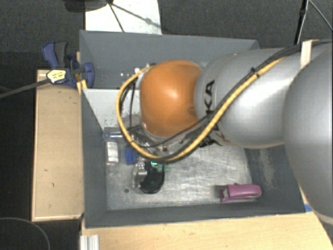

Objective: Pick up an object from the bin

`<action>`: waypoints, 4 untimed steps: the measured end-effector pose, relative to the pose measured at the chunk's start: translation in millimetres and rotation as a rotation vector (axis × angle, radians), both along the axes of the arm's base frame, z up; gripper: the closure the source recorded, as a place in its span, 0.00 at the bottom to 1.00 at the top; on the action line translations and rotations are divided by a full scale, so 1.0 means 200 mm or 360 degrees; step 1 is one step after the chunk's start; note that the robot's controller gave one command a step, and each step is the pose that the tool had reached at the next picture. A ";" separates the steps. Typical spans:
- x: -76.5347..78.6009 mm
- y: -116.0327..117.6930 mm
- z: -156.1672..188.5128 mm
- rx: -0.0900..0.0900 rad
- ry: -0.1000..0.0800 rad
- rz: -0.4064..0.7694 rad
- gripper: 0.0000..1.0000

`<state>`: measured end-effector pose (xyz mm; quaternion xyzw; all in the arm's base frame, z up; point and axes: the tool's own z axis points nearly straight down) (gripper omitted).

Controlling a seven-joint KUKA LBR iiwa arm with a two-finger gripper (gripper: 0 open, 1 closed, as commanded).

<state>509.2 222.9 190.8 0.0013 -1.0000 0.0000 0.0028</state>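
Observation:
My gripper [140, 174] hangs low over the left part of the bin floor, mostly hidden under the arm's orange cover. A black round object [153, 183] lies right beside it, touching or just below its tip. A small blue piece [129, 155] lies just to the upper left of the gripper. Further left a whitish, clear-wrapped object [112, 152] rests near the bin's left wall.
A purple, elongated object [240, 191] lies near the front wall on the right side of the floor. The arm and its orange cover with yellow and black cables hide the back and middle of the bin.

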 end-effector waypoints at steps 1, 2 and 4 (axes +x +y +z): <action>-0.09 -0.21 -0.60 0.0004 -0.0013 0.0043 0.00; -0.14 -0.45 -0.59 0.0007 -0.0037 0.0122 0.00; -0.12 -0.38 0.00 0.0005 -0.0026 0.0157 1.00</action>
